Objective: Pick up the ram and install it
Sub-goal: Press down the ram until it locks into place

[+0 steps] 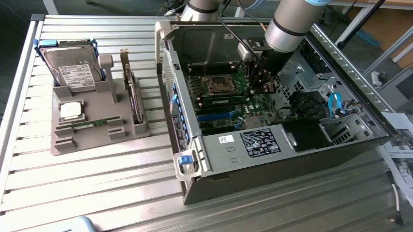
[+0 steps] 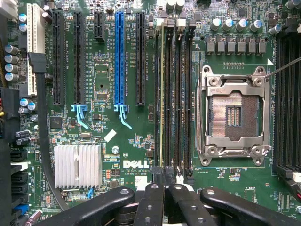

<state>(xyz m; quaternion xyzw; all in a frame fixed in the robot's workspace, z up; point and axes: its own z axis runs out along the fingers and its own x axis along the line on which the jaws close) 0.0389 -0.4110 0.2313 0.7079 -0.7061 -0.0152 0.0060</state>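
A thin green ram stick (image 2: 162,94) stands on edge in one of the black memory slots (image 2: 178,94) beside the empty processor socket (image 2: 233,115). My gripper (image 2: 164,181) is shut, its fingertips pressed together right over one end of that stick; whether they touch it I cannot tell. In the exterior view the gripper (image 1: 263,89) reaches down inside the open computer case (image 1: 193,159), over the motherboard, with the seated stick (image 1: 223,100) just to the exterior view's left of it. Another green stick (image 1: 87,124) lies in the grey holder (image 1: 139,129) outside the case.
The holder also carries a hard drive (image 1: 74,67), a square silver processor (image 1: 71,109) and an upright expansion card (image 1: 132,96). Inside the case are blue and black card slots (image 2: 119,56), a finned heatsink (image 2: 77,165), cables (image 2: 41,141) and drive cages (image 1: 335,121). Case walls close in around the arm.
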